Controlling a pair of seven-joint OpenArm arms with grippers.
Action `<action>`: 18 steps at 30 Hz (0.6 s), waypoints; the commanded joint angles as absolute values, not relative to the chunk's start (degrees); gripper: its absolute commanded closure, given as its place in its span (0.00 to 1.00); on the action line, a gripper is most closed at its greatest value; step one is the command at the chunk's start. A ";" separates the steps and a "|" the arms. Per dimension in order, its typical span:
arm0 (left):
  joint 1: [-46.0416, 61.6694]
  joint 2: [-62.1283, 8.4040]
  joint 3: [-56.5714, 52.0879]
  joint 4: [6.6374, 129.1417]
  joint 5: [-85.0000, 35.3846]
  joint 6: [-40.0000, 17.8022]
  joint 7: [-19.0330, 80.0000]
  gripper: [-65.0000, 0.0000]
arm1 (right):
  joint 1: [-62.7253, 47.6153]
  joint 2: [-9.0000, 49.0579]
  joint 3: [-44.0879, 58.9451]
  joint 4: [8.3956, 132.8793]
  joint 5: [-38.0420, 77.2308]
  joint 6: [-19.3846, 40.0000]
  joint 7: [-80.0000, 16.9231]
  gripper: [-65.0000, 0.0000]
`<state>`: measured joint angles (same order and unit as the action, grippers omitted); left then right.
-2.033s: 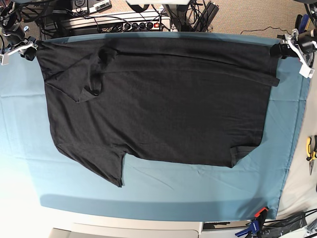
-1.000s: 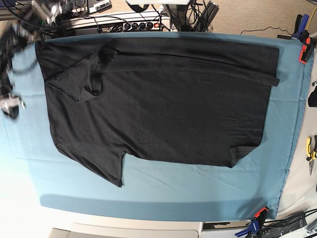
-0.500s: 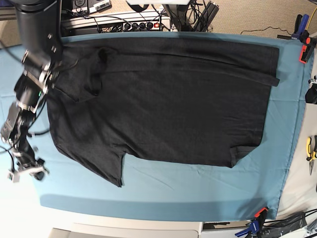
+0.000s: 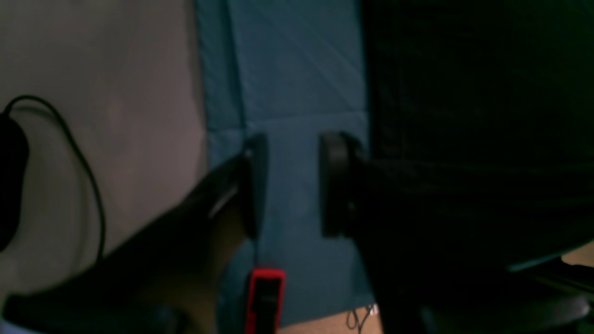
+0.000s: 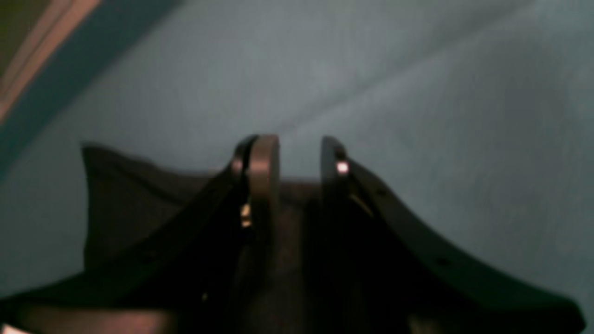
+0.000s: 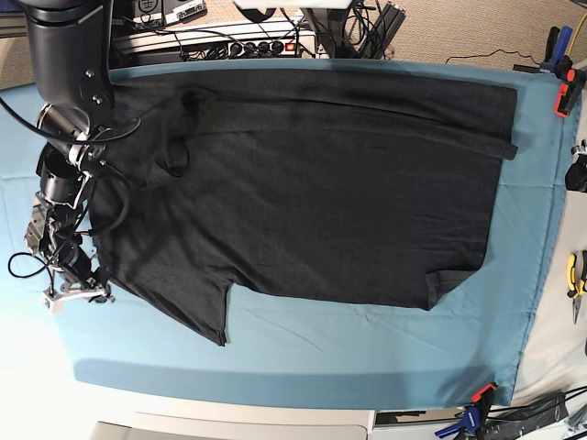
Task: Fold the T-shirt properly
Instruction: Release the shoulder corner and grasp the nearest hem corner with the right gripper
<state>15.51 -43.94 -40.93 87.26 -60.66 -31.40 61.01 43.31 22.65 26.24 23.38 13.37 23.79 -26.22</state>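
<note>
The black T-shirt (image 6: 303, 192) lies spread flat on the teal table cloth (image 6: 367, 348), plain side up, with a folded band along its far edge. My right gripper (image 6: 81, 293) is at the shirt's near-left corner. In the right wrist view its fingers (image 5: 262, 171) stand apart over the cloth, right at the edge of the black fabric (image 5: 120, 204). My left gripper (image 4: 297, 185) is open over bare teal cloth, and the shirt (image 4: 464, 139) lies just beside one finger. In the base view it shows only as a dark shape at the right edge (image 6: 578, 174).
Red clamps hold the cloth at the far right corner (image 6: 564, 96) and the near right edge (image 6: 481, 394). Pliers (image 6: 576, 275) lie off the cloth at right. Power strips and cables (image 6: 229, 41) run behind the table. The right arm (image 6: 69, 82) stands over the far-left corner.
Both grippers left the shirt's far corners. The right arm swung down the left side to the shirt's near-left corner. The left arm drew back to the right edge.
</note>
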 commanded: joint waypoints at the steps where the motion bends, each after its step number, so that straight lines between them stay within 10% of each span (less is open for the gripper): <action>1: 15.09 -45.56 -41.63 87.99 -61.54 -31.59 59.94 0.69 | 44.38 23.42 26.35 24.38 13.69 24.21 -24.71 0.75; 6: 15.09 -45.56 -41.63 87.99 -61.52 -31.59 59.96 0.69 | 41.69 23.33 26.35 24.38 9.76 24.16 -25.08 0.74; 10: 15.09 -45.56 -41.63 87.99 -61.56 -31.59 59.94 0.69 | 40.40 23.35 26.35 24.38 10.13 24.16 -24.73 0.49; 18: 15.09 -45.56 -41.63 87.99 -61.69 -31.59 59.94 0.69 | 40.32 23.33 26.35 24.38 13.15 24.23 -26.13 0.49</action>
<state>15.51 -43.94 -40.93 87.26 -60.66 -31.40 61.01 38.89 22.57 26.24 23.62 13.30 24.38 -25.21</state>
